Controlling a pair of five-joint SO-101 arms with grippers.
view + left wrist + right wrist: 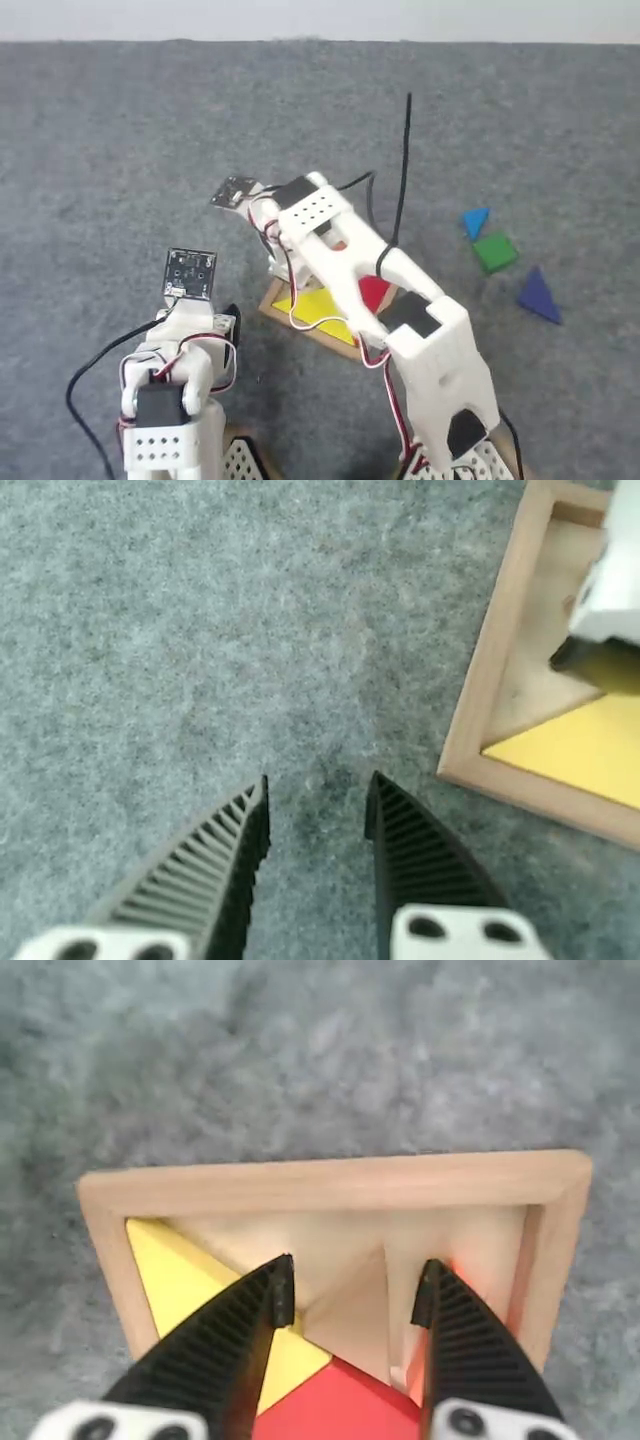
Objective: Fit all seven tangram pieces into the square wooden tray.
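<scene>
The square wooden tray (pixel 274 300) lies mid-table, mostly covered by my right arm. A yellow piece (pixel 312 306), a red piece (pixel 375 292) and an orange piece lie inside it. In the right wrist view my right gripper (pixel 357 1265) hangs open over the orange piece, near the far rim (pixel 330 1182), with the yellow piece (pixel 175 1270) and red piece (pixel 340 1405) below it. My left gripper (pixel 315 780) is open over bare carpet beside the tray's corner (pixel 490 660). A light blue triangle (pixel 476 220), a green square (pixel 495 251) and a dark blue triangle (pixel 538 295) lie on the carpet to the right.
Grey carpet covers the whole table. The right arm's white body (pixel 350 260) stretches over the tray, and a black cable (pixel 404 170) rises from it. A white part of that arm (pixel 615 580) shows above the tray in the left wrist view.
</scene>
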